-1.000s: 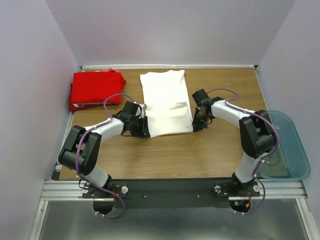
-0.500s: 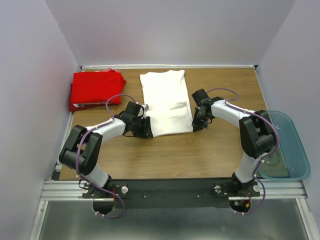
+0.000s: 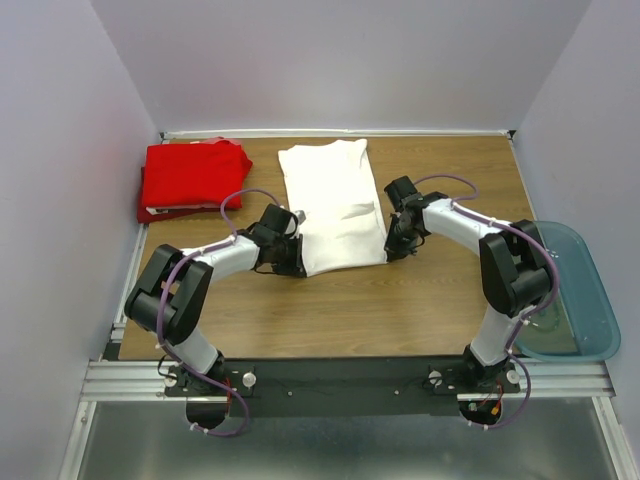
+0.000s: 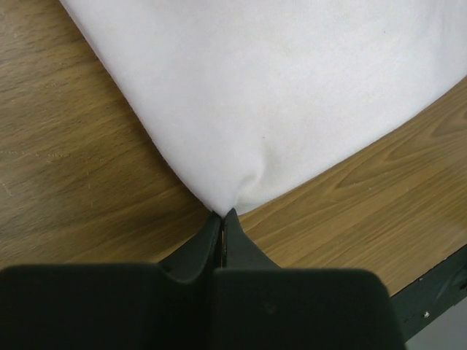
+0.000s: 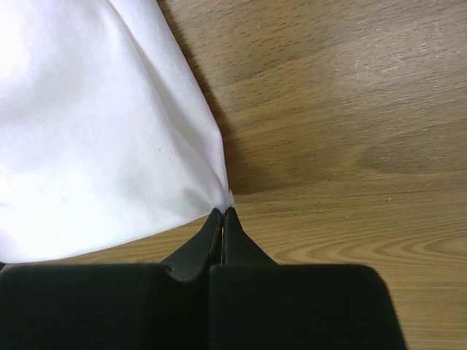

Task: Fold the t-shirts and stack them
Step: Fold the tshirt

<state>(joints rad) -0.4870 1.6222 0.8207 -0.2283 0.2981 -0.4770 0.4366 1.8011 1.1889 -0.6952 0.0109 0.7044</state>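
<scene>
Robot lab cell: plain white walls point(image 3: 330, 60), alu rail point(image 3: 130, 378), wood table point(image 3: 400, 310).

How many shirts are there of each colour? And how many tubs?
Red t-shirt: 1
White t-shirt: 1
Blue tub: 1
Total: 3

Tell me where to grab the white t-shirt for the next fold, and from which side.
Grip the white t-shirt at its two near corners, coming in low from the near side. It lies flat as a long panel, so the corners probably pinch easiest. The left gripper and right gripper are each shut on one.
</scene>
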